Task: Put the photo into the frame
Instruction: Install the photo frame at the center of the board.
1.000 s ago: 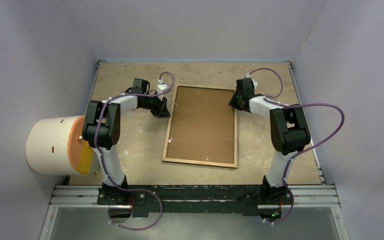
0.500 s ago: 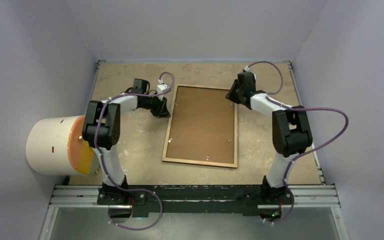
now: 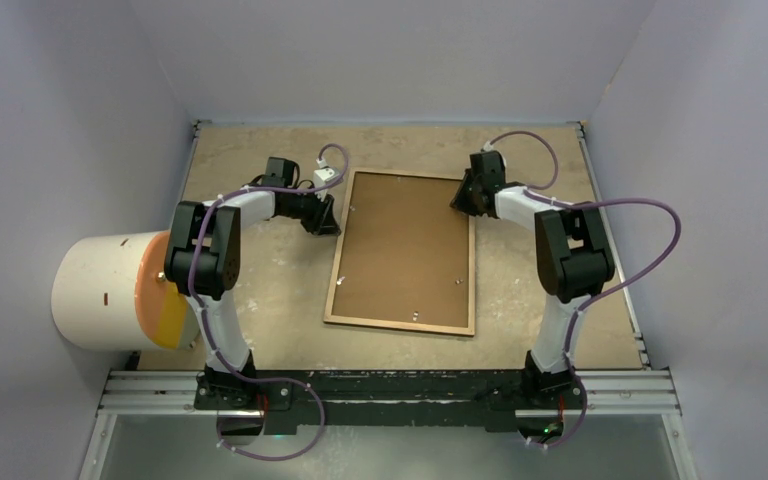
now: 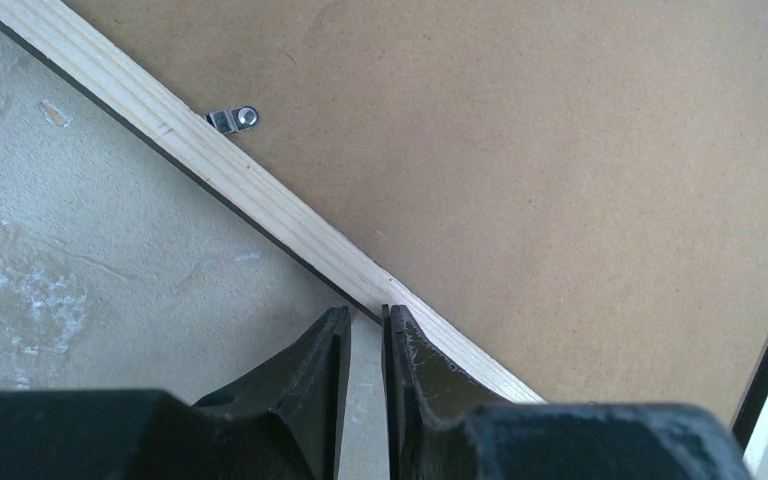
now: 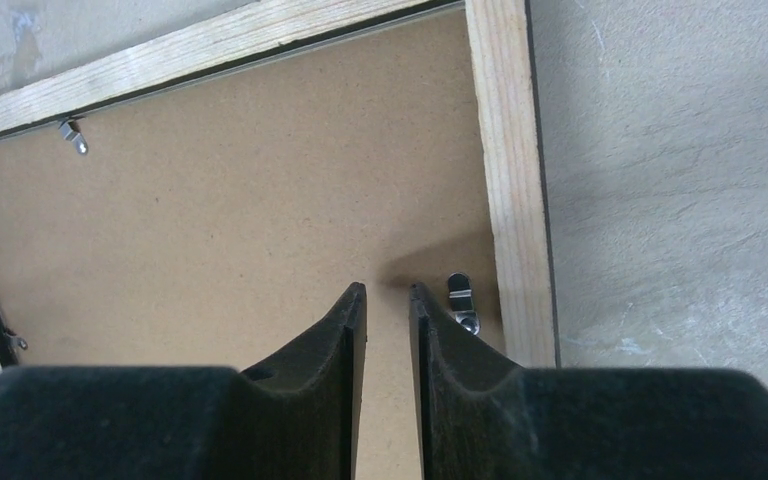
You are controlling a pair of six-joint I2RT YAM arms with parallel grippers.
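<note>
I see the frame (image 3: 403, 252) lying face-down mid-table, brown backing board (image 3: 405, 240) seated in it. It looks light and stiff; I'd grip its wooden rails. Left gripper (image 4: 365, 330) is together at the nine o'clock rail; right gripper (image 5: 388, 300) barely apart, empty.

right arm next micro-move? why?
Probably nudge the right gripper sideways onto the metal clip beside its fingertips and turn it. The frame lies face down with the backing board in place, and that clip lies along the rail, on the board.
</note>
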